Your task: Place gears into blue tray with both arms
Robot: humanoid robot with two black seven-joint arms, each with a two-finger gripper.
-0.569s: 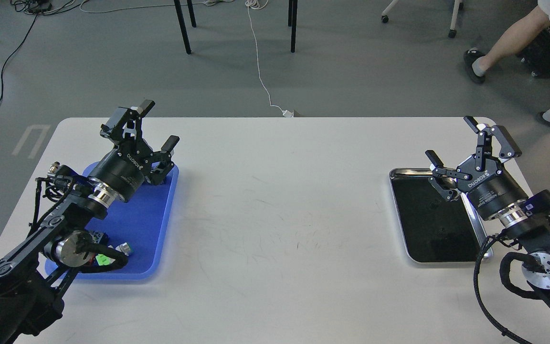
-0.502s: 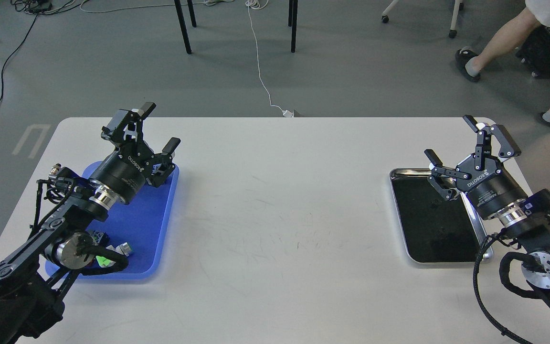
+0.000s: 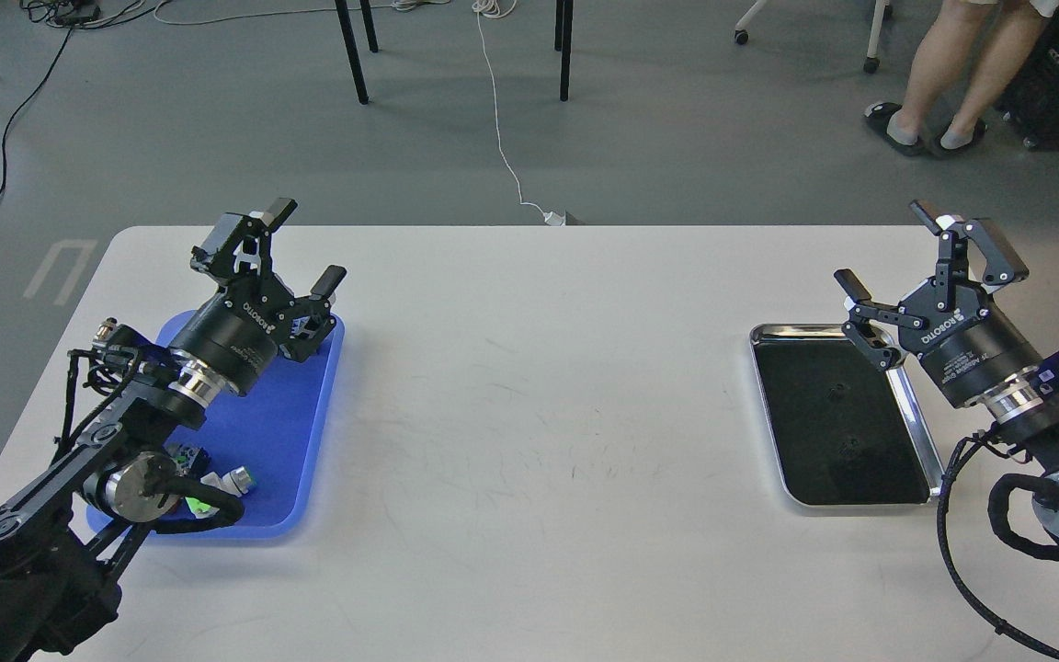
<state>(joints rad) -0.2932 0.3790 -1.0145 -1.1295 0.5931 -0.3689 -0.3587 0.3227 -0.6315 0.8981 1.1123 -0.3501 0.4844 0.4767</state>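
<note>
Both my grippers hover spread wide, holding nothing.
Left gripper over the blue tray; right gripper must reach a gear on the steel tray.

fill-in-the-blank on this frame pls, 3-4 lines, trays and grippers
1. The left gripper hangs over the far end of the ____ tray.
2. The two small gears lie on the dark floor of the ____ tray.
3. The fingers of both grippers, including the right gripper, are spread ____.
4. The push-button switches lie at the ____ end of the blue tray.

Missing words: blue; steel; open; near
</note>
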